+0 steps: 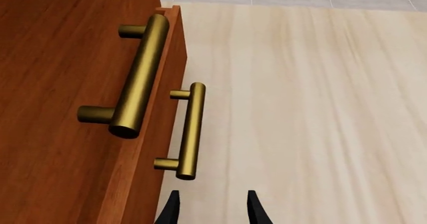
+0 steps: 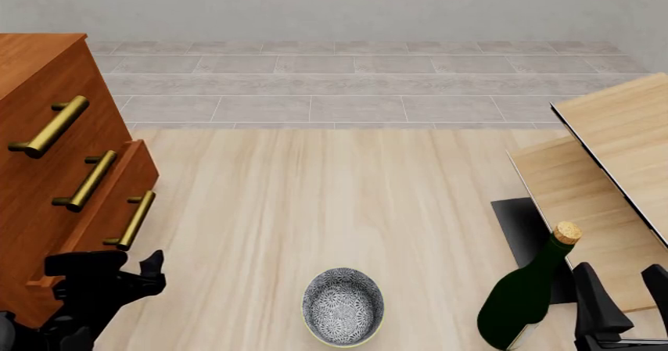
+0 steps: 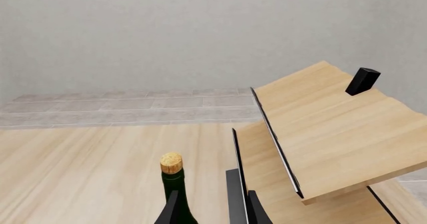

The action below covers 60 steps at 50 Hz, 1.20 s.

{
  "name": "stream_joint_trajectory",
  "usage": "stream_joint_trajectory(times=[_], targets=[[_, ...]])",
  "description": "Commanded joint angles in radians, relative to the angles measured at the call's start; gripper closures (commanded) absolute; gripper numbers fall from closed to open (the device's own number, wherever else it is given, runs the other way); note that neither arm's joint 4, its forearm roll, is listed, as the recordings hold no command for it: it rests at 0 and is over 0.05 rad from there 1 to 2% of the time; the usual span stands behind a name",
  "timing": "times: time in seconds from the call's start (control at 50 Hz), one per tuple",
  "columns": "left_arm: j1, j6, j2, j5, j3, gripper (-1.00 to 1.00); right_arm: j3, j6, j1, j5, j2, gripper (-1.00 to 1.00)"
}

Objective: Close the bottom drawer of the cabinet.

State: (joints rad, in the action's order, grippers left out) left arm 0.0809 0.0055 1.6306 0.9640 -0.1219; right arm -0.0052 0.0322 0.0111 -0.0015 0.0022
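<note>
The reddish-brown cabinet [image 2: 37, 77] stands at the left edge of the table, its three drawer fronts facing right. The bottom drawer [image 2: 99, 245] with its brass bar handle [image 2: 131, 220] stands out a little from the cabinet body. My left gripper [image 2: 131, 269] is open and empty, just in front of that drawer's near corner and below its handle. In the left wrist view the cabinet front [image 1: 60, 59] fills one side. Two brass handles show ahead of the open fingertips [image 1: 172, 206]. My right gripper [image 2: 623, 292] is open and empty at the table's right.
A patterned bowl [image 2: 342, 304] sits near the front middle. A dark green corked bottle [image 2: 527, 292] leans just left of my right gripper; it also shows in the right wrist view [image 3: 172, 171]. A slanted pale wooden shelf [image 2: 615, 132] stands at the right, above a black mat [image 2: 522, 226].
</note>
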Motion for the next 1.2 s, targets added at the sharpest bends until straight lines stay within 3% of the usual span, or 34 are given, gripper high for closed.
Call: stream_joint_trajectory(times=[0.02, 1.2], targets=[[0.047, 0.018, 0.014, 0.015, -0.014, -1.00, -0.002, -0.002, -0.002, 0.003, 0.000, -1.00], [0.133, 0.080, 0.072, 0.063, -0.028, -1.00, 0.000, -0.004, -0.004, 0.002, 0.002, -1.00]])
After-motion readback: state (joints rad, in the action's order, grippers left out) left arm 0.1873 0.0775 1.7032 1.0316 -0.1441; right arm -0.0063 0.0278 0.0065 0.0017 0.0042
